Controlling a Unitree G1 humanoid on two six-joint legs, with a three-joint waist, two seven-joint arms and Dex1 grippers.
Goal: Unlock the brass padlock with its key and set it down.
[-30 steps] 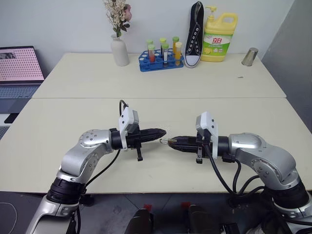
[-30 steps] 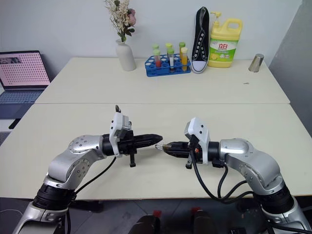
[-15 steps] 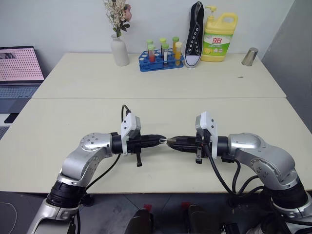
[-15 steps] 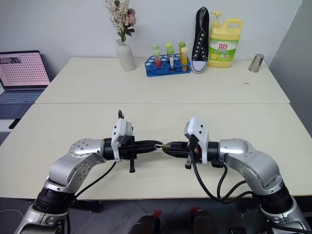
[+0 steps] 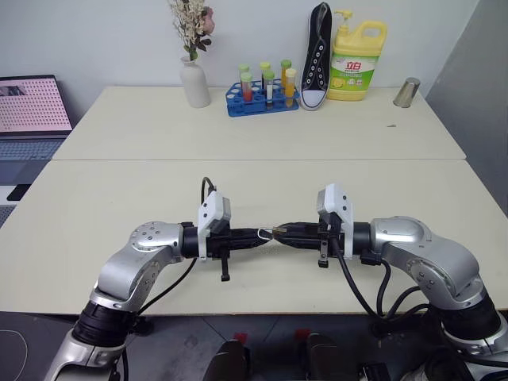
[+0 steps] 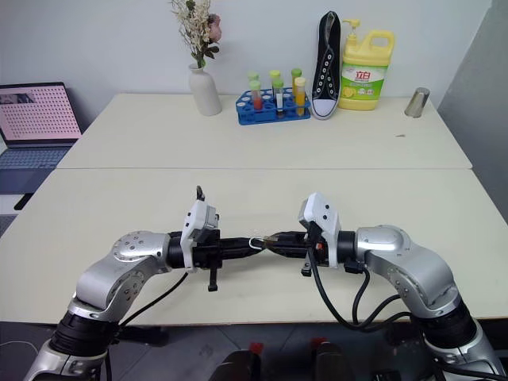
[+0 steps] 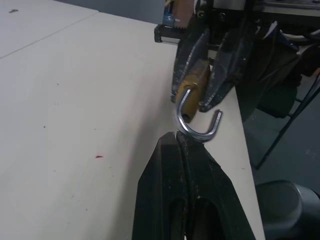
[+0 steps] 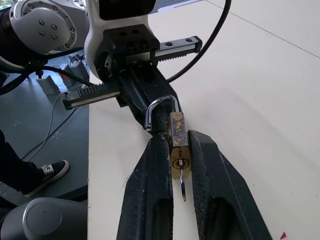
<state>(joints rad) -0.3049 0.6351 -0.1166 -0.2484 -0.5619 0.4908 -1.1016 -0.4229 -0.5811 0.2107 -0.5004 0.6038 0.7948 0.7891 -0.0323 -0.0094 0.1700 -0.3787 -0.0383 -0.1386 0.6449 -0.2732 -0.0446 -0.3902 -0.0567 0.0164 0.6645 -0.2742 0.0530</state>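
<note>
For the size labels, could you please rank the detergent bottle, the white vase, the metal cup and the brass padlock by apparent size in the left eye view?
Largest to smallest:
1. Detergent bottle
2. White vase, excluding its flowers
3. Metal cup
4. Brass padlock, a speck held in the right pincer

The padlock is nearest the camera, yet looks smallest.

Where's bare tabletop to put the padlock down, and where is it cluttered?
Free: the near table is bare either side of the arms and ahead of them up to the seam. The padlock sits in the right gripper, left gripper at its shackle. Crowded: the far table's back edge, with vase, tube rack, shoe, soap bottle, cup.
</note>
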